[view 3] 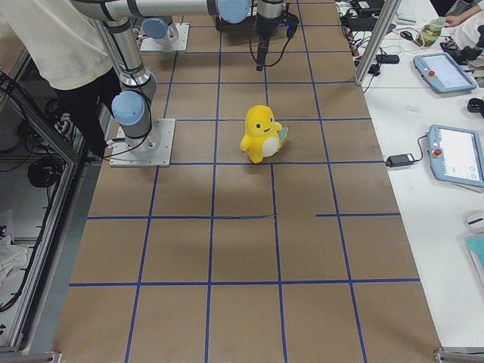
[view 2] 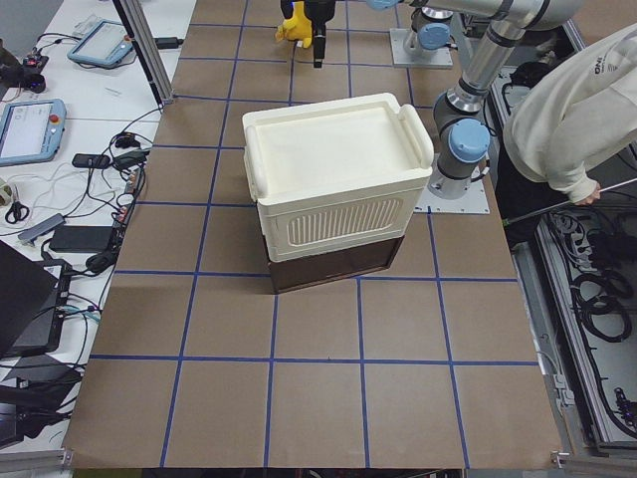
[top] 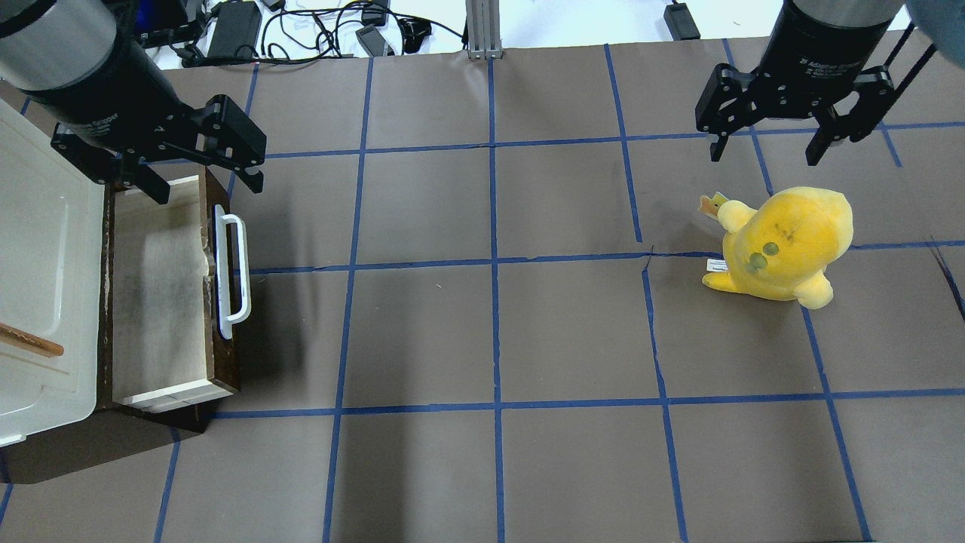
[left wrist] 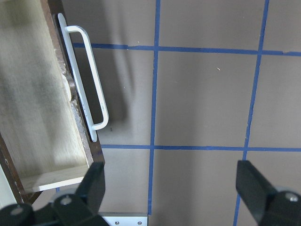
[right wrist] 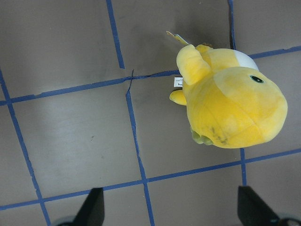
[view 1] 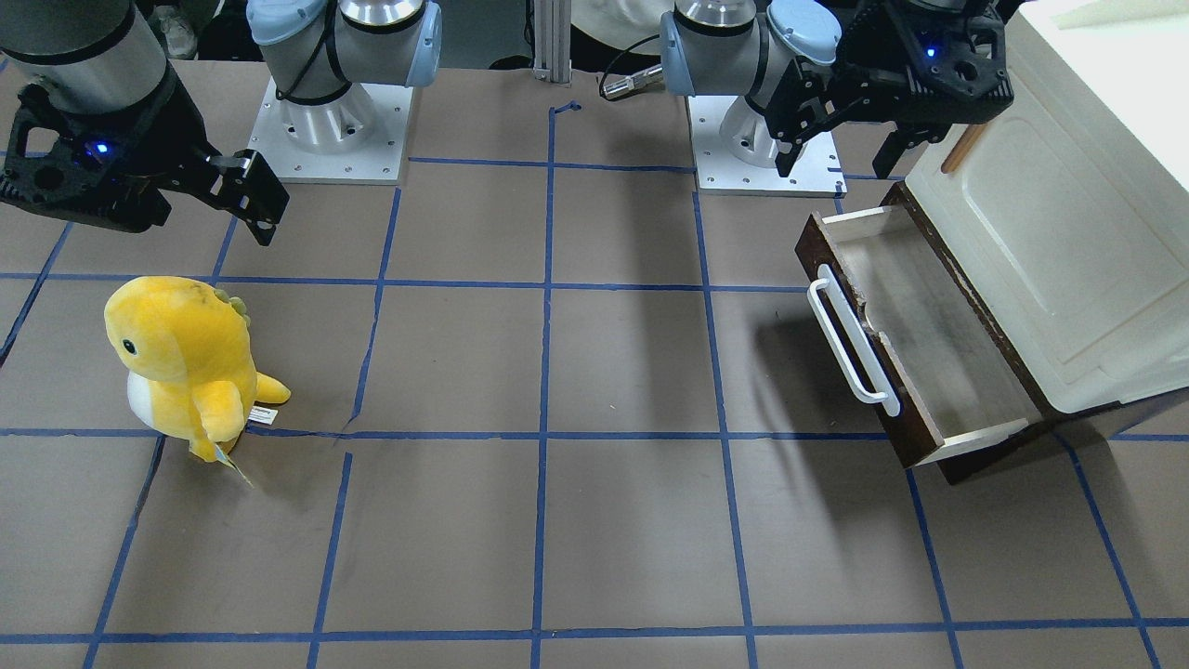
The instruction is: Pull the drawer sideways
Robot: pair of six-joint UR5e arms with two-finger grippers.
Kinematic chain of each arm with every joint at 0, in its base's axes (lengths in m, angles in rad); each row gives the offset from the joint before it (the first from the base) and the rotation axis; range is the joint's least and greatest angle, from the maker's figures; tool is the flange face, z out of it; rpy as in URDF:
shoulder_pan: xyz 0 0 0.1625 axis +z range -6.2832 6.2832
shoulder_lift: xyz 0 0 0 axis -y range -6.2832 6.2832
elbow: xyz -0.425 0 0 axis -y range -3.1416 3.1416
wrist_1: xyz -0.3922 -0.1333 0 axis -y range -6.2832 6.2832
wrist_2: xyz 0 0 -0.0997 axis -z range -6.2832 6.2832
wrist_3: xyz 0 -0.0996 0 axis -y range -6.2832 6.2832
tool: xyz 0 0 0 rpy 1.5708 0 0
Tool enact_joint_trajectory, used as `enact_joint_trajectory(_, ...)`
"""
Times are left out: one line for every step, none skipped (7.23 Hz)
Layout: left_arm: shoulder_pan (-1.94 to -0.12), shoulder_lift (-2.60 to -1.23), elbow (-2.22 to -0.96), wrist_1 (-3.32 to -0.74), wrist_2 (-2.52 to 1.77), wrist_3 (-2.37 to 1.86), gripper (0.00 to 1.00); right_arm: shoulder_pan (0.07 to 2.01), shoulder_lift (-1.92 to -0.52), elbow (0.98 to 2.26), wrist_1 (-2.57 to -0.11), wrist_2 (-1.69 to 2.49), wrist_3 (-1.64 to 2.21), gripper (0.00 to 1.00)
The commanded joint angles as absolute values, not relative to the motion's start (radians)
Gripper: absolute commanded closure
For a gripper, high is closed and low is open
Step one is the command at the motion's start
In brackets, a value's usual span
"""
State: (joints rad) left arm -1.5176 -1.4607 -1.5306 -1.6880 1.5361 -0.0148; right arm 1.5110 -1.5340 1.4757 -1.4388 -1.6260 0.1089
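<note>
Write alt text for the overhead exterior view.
A dark wooden drawer with a white bar handle stands pulled out from a cream cabinet at the view's left, the open left gripper hovering above its far end. At right, the open right gripper hangs beyond a yellow plush toy.

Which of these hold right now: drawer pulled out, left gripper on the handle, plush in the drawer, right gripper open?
1. The drawer is pulled out of the cream cabinet. True.
2. The left gripper is shut on the white handle. False: it is open, holds nothing and is apart from the handle.
3. The yellow plush lies in the drawer. False: the drawer is empty, and the plush stands on the table on the robot's right side.
4. The right gripper is open. True.
</note>
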Motion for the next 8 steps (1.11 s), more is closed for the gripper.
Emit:
enact_joint_trajectory(-1.513,-1.506,-1.462,-1.696,1.555,-0.049,0.00,1.511,-1.534,1.476,-1.439,-1.626,0.109,0.00)
enact_joint_trajectory(-1.517,-1.534,-1.436,-1.697,1.580,-0.051,0.00,1.511,-1.534,1.476,-1.439,-1.626,0.109,0.00)
enact_joint_trajectory(-1.522,-1.546,-1.427,-1.697,1.583,-0.052,0.00,1.509,-1.534,1.476,-1.439,-1.626,0.109,0.00)
enact_joint_trajectory(-1.525,-1.546,-1.428,-1.697,1.583,-0.063,0.00,1.511,-1.534,1.476,-1.439,-1.626,0.109,0.00)
enact_joint_trajectory(-1.526,-1.545,-1.436,-1.695,1.583,-0.066,0.00,1.511,-1.534,1.476,-1.439,-1.626,0.109,0.00)
enact_joint_trajectory(-1.528,-1.540,-1.440,-1.695,1.583,-0.066,0.00,1.511,-1.534,1.476,-1.439,-1.626,0.109,0.00)
enact_joint_trajectory(-1.528,-1.539,-1.442,-1.697,1.583,-0.066,0.00,1.511,-1.534,1.476,-1.437,-1.626,0.109,0.00)
enact_joint_trajectory(-1.529,-1.526,-1.456,-1.697,1.583,-0.064,0.00,1.511,-1.534,1.476,-1.439,-1.626,0.109,0.00)
